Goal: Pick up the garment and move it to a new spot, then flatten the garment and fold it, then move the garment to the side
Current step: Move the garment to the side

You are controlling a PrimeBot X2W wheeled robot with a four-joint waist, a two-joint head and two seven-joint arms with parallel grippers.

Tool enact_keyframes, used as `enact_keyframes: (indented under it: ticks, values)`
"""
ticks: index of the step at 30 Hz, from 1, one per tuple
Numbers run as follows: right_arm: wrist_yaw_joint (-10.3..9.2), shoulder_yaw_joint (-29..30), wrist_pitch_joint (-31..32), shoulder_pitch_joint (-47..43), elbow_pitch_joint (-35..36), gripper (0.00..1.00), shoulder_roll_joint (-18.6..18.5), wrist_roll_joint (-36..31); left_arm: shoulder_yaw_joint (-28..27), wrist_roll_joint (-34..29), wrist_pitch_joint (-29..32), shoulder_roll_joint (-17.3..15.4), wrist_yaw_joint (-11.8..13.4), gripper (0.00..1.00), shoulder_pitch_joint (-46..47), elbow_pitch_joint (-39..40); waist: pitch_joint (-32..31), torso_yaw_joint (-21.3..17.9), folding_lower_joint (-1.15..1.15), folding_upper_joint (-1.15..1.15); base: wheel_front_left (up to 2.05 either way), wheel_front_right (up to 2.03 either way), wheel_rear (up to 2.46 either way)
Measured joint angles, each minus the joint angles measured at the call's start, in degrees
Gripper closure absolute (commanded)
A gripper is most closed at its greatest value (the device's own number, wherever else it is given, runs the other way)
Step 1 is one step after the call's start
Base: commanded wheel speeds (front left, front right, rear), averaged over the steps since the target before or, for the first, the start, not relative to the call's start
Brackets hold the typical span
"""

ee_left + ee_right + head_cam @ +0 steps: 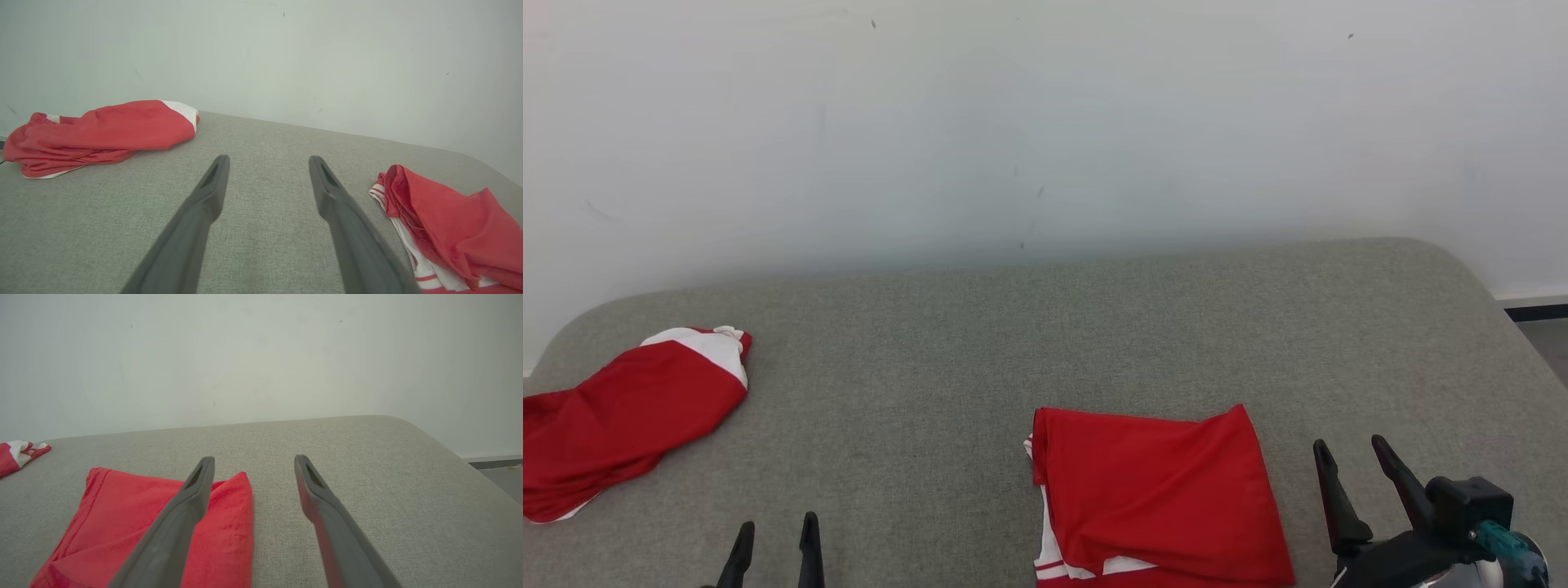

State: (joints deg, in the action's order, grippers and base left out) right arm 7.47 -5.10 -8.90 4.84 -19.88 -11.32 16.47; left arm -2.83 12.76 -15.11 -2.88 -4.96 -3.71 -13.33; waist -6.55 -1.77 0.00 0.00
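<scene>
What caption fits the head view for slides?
Open left claw and right claw flank a folded red garment; a crumpled red garment lies far left.

Bright, even, diffuse light. Soft shadow band on wall (1045,245) above grey fabric surface (931,343). Wrist views bow at edges.

On the padded surface (915,343) before me, the folded garment (1160,490) lies near at one o'clock; the bunched garment (621,416) is well apart at ten, perhaps overhanging the edge. My right gripper (1350,443) is beside the folded one at its three o'clock, my left gripper (777,523) at its nine.
</scene>
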Motion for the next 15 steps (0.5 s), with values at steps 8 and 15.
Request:
enact_keyframes:
  ticks: [8,15]
  values:
    - [0.00,-1.86,9.99,4.36,-2.77,0.00,-1.65,3.14,1.59,0.43,0.00,0.00,0.43,0.00,0.29,0.35,1.20,0.90,0.00,0.00,0.00,0.00,0.00]
    - [-0.01,-2.71,21.68,9.05,-9.59,0.00,-2.93,5.91,3.61,0.82,-0.01,0.00,0.98,0.00,1.16,0.35,3.10,3.31,0.01,0.00,0.00,0.00,0.00]
